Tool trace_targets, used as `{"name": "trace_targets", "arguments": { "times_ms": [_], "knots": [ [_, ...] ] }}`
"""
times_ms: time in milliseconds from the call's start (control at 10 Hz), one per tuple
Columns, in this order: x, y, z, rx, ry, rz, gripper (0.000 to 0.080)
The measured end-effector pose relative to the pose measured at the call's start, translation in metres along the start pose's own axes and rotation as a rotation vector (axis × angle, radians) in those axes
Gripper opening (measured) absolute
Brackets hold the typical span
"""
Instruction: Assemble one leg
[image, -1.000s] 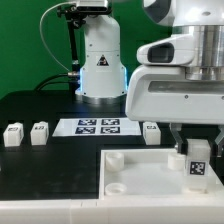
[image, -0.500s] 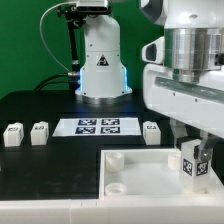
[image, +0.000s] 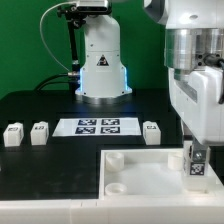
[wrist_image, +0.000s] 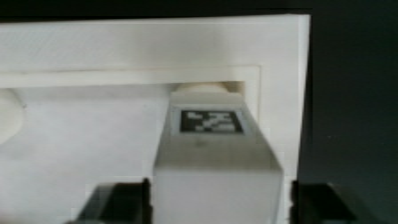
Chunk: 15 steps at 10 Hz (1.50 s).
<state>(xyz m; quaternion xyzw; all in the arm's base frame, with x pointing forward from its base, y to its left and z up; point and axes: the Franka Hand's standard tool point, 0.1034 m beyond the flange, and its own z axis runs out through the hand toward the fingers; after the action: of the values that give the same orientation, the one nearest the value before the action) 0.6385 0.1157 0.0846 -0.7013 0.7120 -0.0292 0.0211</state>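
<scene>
My gripper (image: 197, 166) is opening around a leg (image: 197, 167), a small white peg with a black-and-white tag. The leg stands upright in the corner of the large white tray (image: 140, 172) at the exterior view's right. In the wrist view the leg (wrist_image: 214, 140) runs between my dark fingers (wrist_image: 125, 203), and its far end sits at the tray's corner socket (wrist_image: 208, 88). Three more legs stand on the black table: two (image: 13, 134) (image: 39, 131) at the exterior view's left and one (image: 151, 131) beside the marker board.
The marker board (image: 98, 126) lies flat on the black table behind the tray. The robot's white base (image: 100, 60) stands behind it. The tray has a round socket (image: 115, 185) at its near corner on the exterior view's left.
My wrist has turned about the vertical, and the leg has turned with it in the tray's corner. The tray and the loose legs have not moved.
</scene>
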Motion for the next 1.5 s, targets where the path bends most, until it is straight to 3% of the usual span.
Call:
{"name": "trace_targets", "arguments": {
  "times_ms": [100, 200, 300, 400, 700, 1000, 1200, 1400, 1500],
  "knots": [
    [-0.001, 0.0, 0.001, 0.006, 0.006, -0.118, 0.0497],
    [-0.006, 0.003, 0.003, 0.005, 0.024, -0.325, 0.0617],
    [-0.011, 0.004, 0.001, -0.012, 0.037, -0.517, 0.0639],
    [-0.01, 0.003, 0.002, -0.011, 0.033, -0.593, 0.0648],
    [-0.009, 0.003, 0.002, -0.017, 0.032, -0.894, 0.0649],
    [0.005, -0.001, 0.005, 0.006, 0.049, -1.371, 0.0649],
    [0.028, -0.007, 0.005, 0.032, 0.025, -1.505, 0.0649],
    [0.025, -0.006, 0.006, 0.03, 0.026, -1.479, 0.0649],
    [0.026, -0.007, 0.006, 0.03, 0.026, -1.483, 0.0523]
  ]
}}
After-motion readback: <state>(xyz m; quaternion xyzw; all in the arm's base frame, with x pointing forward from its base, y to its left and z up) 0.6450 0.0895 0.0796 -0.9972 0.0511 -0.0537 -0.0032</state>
